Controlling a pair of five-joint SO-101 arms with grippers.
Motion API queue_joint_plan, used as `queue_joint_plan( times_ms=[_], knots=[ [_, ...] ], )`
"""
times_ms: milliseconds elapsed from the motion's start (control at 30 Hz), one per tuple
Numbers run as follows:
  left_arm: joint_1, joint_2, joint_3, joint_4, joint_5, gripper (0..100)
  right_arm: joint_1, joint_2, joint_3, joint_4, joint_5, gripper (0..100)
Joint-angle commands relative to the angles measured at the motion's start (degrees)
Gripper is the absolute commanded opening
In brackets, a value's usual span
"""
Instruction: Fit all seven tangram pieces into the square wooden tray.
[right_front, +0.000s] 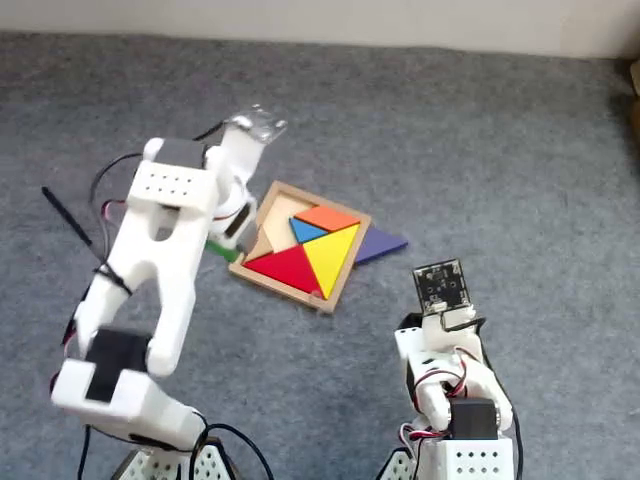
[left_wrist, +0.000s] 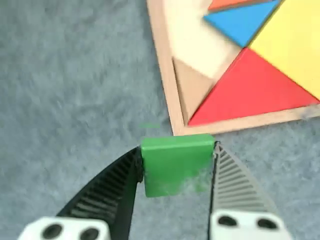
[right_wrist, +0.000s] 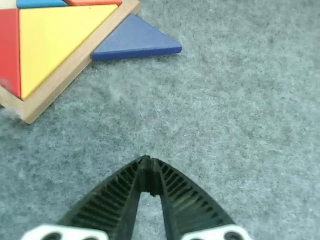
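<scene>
Green wooden tangram piece (left_wrist: 175, 162) is held between the two fingers of the left gripper (left_wrist: 176, 150), which are closed on its two opposite sides. Its visible top edge runs across from one finger to the other, about parallel to the nearest rim of the square wooden tray (left_wrist: 162, 75). The tray lies straight ahead of the fingertips, and the piece is seen just outside the tray's corner; whether it touches the rim cannot be told. The bare floor of the tray (left_wrist: 192, 45) is found beyond that rim, ahead of the fingers, beside the red triangle (left_wrist: 250, 85), the yellow triangle (left_wrist: 295, 45) and the small light blue triangle (left_wrist: 240, 22). It is judged that the piece must be lifted over the rim and carried forward. The left arm is clearly the nearer one. The right gripper (right_wrist: 149, 165) is closed on nothing above the grey carpet (right_wrist: 240, 125), and a dark blue triangle (right_wrist: 132, 42) lies well ahead of its fingers, against the tray's outer edge.
</scene>
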Motion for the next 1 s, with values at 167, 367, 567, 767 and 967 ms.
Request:
queue_joint_plan(
  times_ms=[167,367,567,767,967],
  knots=[
    [5.5,14.3,-20.1,3.9,-13.7,13,0.7,-0.9,6.3,-0.1,-0.4,0.6],
    [6.5,24.7,-32.7,7.3,-17.8,14,0.7,-0.9,6.3,-0.1,-0.4,0.6],
    [7.2,32.1,-40.7,10.2,-17.6,23,0.7,-0.9,6.3,-0.2,-0.4,0.6],
    [9.3,34.8,-43.8,11.0,-17.5,23,0.7,-1.0,6.3,-0.2,-0.4,0.6],
    [9.3,33.6,-44.1,10.9,-17.5,23,0.7,-1.0,6.3,-0.2,-0.4,0.6]
  ],
)
